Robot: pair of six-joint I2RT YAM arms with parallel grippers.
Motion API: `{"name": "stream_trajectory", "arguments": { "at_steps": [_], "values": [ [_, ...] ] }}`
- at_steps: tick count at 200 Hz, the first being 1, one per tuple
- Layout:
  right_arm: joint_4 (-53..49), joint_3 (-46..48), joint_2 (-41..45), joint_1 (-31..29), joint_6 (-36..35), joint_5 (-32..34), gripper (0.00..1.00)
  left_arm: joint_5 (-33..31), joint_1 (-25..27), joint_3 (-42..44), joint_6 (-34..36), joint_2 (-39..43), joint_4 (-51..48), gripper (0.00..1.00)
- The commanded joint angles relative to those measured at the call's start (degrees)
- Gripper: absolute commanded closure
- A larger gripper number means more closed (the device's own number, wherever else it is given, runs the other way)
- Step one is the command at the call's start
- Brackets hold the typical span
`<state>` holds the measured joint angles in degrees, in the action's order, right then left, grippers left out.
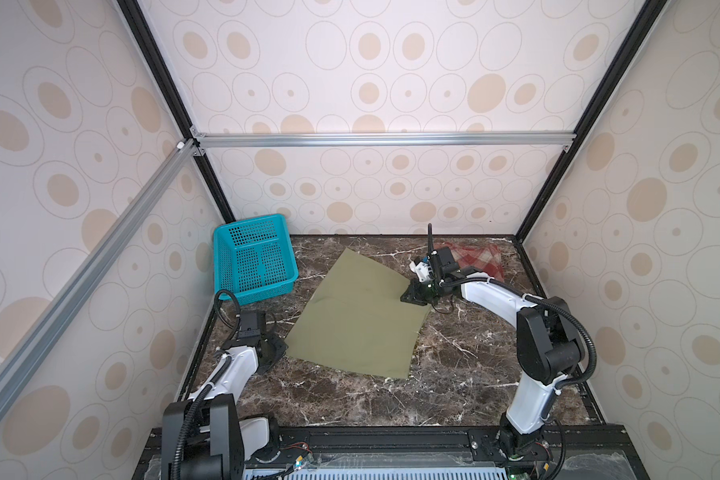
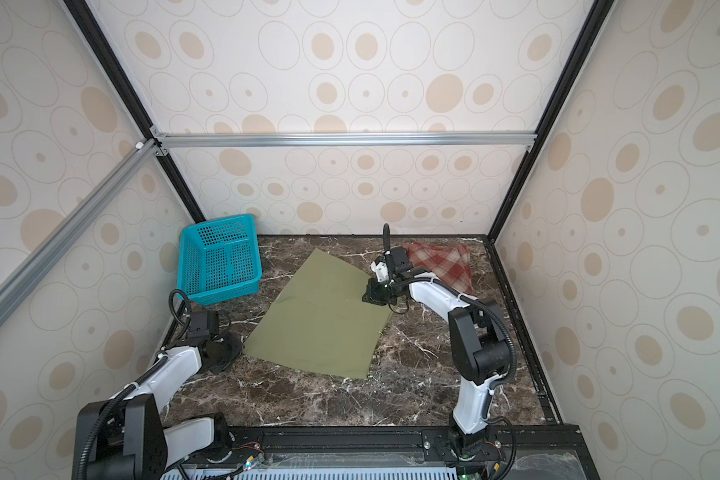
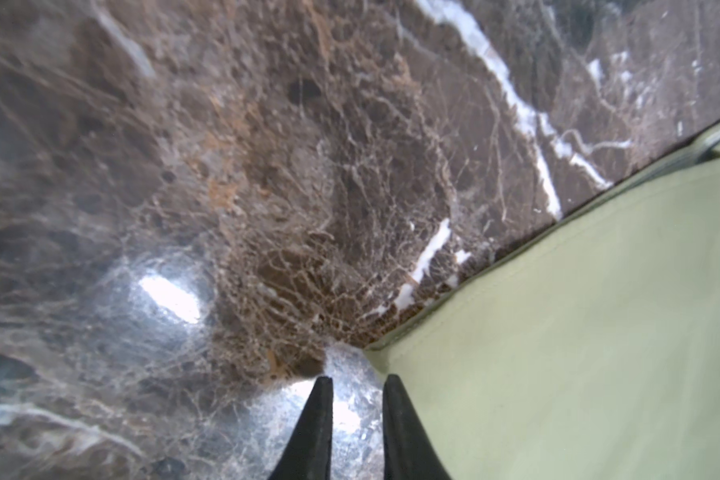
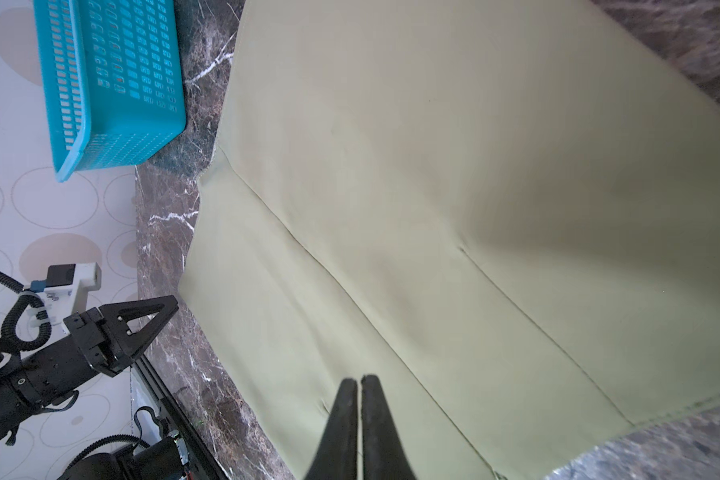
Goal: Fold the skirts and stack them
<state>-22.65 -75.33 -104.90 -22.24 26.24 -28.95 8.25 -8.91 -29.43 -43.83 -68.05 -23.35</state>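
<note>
The olive-green skirt [image 1: 358, 320] [image 2: 325, 316] lies spread flat in the middle of the marble table. The red-and-cream plaid skirt [image 1: 479, 259] [image 2: 441, 262] is bunched at the back right, partly hidden behind the right arm. My right gripper [image 1: 408, 298] [image 4: 358, 378] hovers above the olive skirt's right edge with its fingers pressed together, and a small pucker of cloth shows below the tips. My left gripper [image 1: 277, 352] [image 3: 357, 380] is low at the skirt's near-left corner [image 3: 578, 332]. A narrow gap remains between its fingers, with bare marble showing in it.
A teal perforated basket [image 1: 258, 286] [image 2: 221, 286] [image 4: 109, 83] stands tilted at the back left, close to the olive skirt's far-left edge. Patterned walls enclose the table on three sides. Bare marble shows in front of the skirt and to its right.
</note>
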Motion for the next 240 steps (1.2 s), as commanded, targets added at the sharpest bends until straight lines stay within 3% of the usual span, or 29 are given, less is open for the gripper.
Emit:
{"name": "stream_trajectory", "arguments": {
  "at_steps": [1, 111, 171, 240],
  "values": [
    [0.6, -0.9, -1.1, 0.1, 0.7, -0.9, 0.92, -0.9, -0.4, -2.5, 2.3, -0.6, -1.5, 0.74],
    [1.1, 0.6, -0.9, 0.5, 1.6, -0.6, 0.93, 0.8, -0.4, -2.8, 4.0, -7.4, 2.7, 0.72],
    [0.7, 0.7, -0.9, 0.9, 2.0, -0.1, 0.94, 0.8, -0.3, -2.7, 5.5, -8.9, 3.1, 0.85],
    [0.5, 1.1, -0.4, 1.0, 2.1, 0.2, 0.95, 0.1, -0.3, -3.5, 6.7, -6.4, -1.6, 0.62]
  ]
}}
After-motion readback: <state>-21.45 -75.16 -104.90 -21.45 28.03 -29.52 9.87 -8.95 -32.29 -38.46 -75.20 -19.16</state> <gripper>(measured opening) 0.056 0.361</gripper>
